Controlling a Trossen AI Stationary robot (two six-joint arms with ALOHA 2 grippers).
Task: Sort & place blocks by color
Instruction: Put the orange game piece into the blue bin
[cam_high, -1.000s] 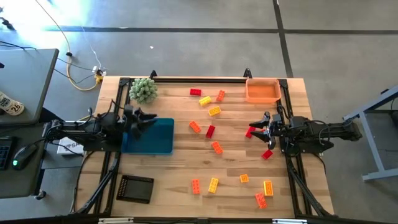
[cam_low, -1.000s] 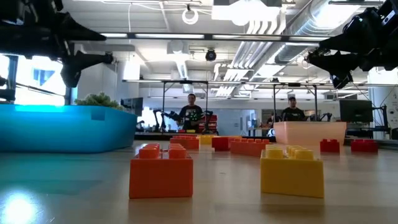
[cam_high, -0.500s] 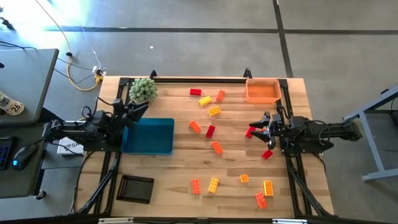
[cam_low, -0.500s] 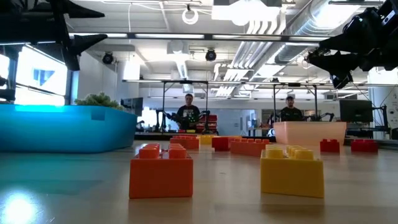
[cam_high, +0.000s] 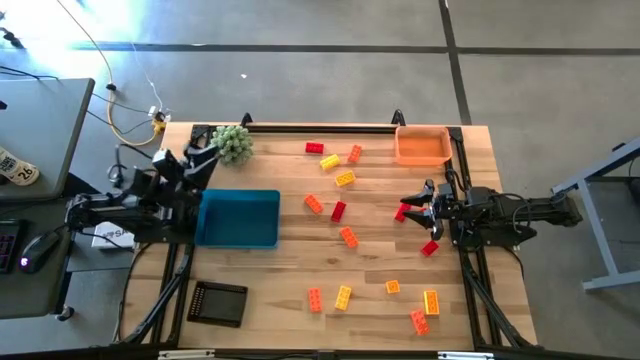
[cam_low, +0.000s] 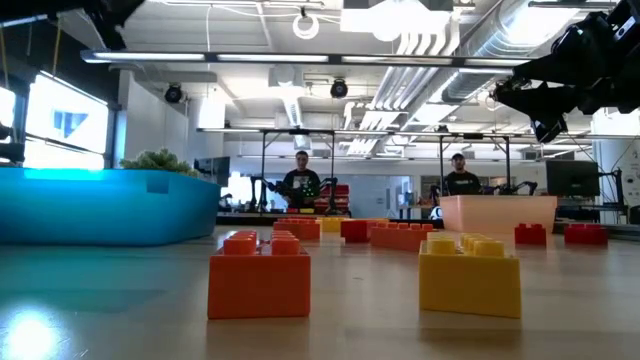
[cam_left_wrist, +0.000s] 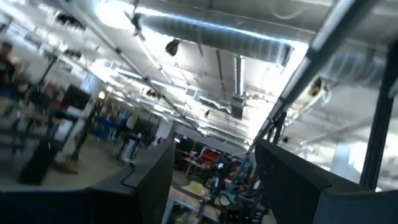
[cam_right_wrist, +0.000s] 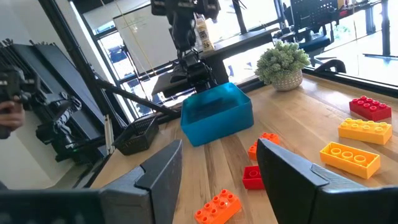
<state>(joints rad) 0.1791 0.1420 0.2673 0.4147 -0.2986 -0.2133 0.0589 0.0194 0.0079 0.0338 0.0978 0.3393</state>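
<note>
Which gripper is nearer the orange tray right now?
Right. The right gripper hovers just below the orange tray in the high view; the left gripper is across the table, beside the green plant.

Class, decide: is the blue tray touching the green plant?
Apart. The high view shows bare wood between the blue tray and the green plant, which stands nearer the table's far edge.

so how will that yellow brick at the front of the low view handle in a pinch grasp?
The yellow brick looks like rigid plastic, so probably stiff and light. Flat base, blocky: unlikely to roll. Its glossy sides may slip; the top studs could catch fingertips.
</note>
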